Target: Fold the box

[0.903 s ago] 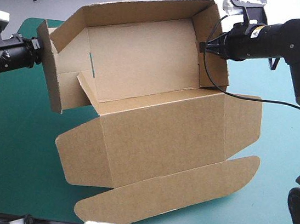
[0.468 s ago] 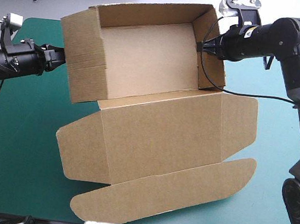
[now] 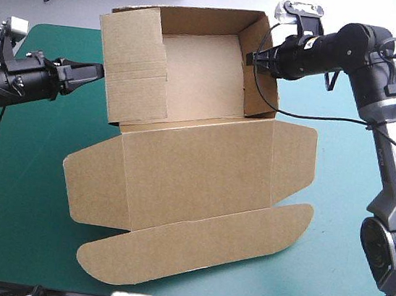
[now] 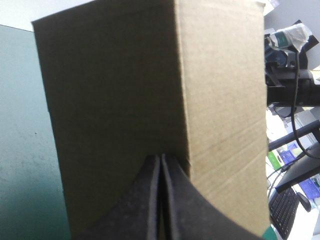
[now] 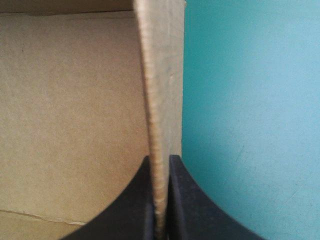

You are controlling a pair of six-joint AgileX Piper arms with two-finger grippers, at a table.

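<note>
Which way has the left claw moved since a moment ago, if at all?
Yes. The left claw has moved rightward, away from the table's left edge, and its shut tip is now at the left wall of the box.

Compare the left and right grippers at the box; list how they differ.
Left gripper is shut on nothing, closed to a point; right gripper is shut on the box, clamping its right wall. Left gripper aims its tip at the outside of the left wall, seemingly touching it; right gripper straddles its wall's edge, inside and out. Both reach in sideways at the raised tray, from opposite ends.
</note>
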